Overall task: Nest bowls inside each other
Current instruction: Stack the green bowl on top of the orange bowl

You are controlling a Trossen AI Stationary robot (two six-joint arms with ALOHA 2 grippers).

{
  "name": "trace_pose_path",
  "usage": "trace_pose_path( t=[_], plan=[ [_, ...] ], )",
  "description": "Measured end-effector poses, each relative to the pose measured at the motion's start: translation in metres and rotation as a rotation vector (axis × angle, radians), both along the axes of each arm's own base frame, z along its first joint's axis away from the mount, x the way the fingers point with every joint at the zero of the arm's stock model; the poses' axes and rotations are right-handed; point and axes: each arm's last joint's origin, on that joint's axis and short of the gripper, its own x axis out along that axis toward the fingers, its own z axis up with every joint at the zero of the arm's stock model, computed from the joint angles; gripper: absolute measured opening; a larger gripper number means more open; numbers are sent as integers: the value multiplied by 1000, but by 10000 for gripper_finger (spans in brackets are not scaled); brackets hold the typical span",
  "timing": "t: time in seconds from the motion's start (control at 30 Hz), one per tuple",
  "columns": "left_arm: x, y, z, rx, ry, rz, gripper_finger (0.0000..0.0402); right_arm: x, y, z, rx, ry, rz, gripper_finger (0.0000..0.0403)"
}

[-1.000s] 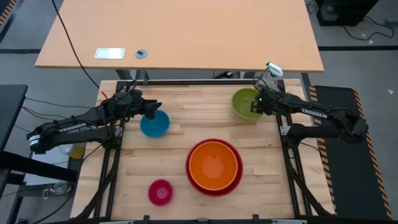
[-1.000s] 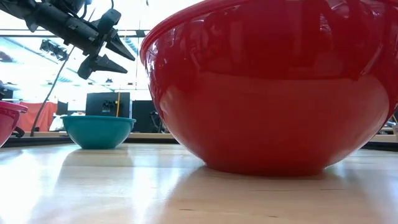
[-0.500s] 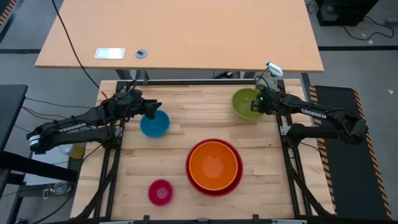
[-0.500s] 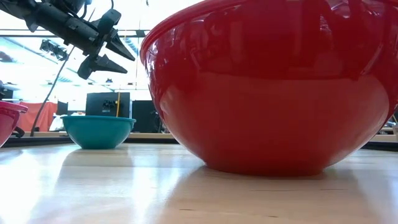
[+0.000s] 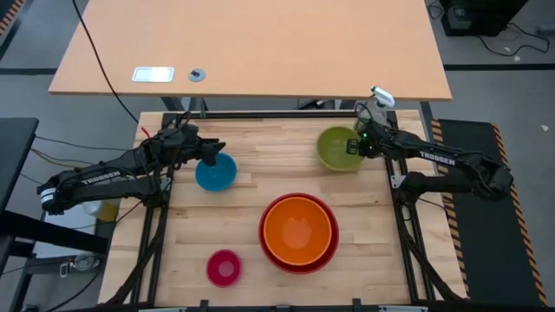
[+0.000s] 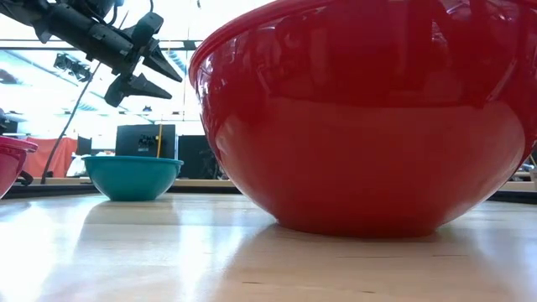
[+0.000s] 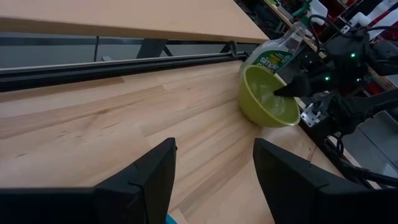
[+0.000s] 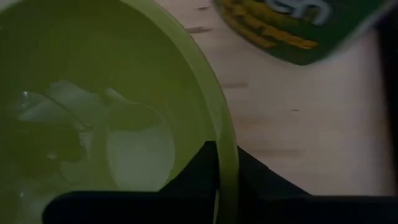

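Since the earlier frame, the olive-green bowl (image 5: 336,148) has slid a little toward the middle of the surface (image 5: 277,165) from its two o'clock corner, with the right claw (image 5: 357,146) now pinching its rim. From above, one nesting is done: the orange bowl (image 5: 297,229) sits inside the red bowl (image 5: 300,257) at about five o'clock, while the blue bowl (image 5: 215,172) at ten o'clock and the pink bowl (image 5: 225,268) at seven o'clock lie loose and apart; the left claw (image 5: 213,152) hangs spread over the blue bowl's far edge, holding nothing. At surface level, the red bowl's wall (image 6: 369,126) fills most of the scene, the blue bowl (image 6: 133,177) rests flat behind it, a sliver of the pink bowl (image 6: 10,164) shows at nine o'clock, and the left claw (image 6: 149,65) is apart and above. Past the left wrist's spread fingers (image 7: 144,180), the olive-green bowl (image 7: 268,99) stands just beside a spray bottle (image 7: 277,53). The right wrist shows the green rim (image 8: 224,149) clamped between its dark fingers (image 8: 194,171). By my judgement, three bowls remain to be stacked: green, then blue, then pink.
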Motion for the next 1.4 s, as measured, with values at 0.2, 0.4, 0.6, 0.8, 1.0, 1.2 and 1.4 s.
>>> trace_pose_path(
  t=[0.2, 0.4, 0.6, 0.8, 1.0, 1.2, 1.4],
  plan=[
    [0, 0, 1, 8, -6, 16, 217, 4, -2, 2, -7, -46, 81, 34],
    [0, 1, 1, 10, -5, 25, 217, 10, -4, 5, -28, -112, 160, 34],
    [0, 1, 2, 18, -13, 36, 217, 18, -7, 11, -72, -214, 222, 29],
    [0, 2, 2, 36, -7, 47, 217, 33, -6, 29, -135, -287, 344, 28],
    [4, 5, -1, 50, 27, 57, 217, 56, 1, 67, -227, -381, 543, 28],
    [12, 11, -4, 48, 22, 68, 217, 74, 18, 104, -263, -506, 778, 28],
    [19, 14, -4, 66, 6, 61, 217, 86, 44, 122, -207, -631, 1015, 30]
  ],
)
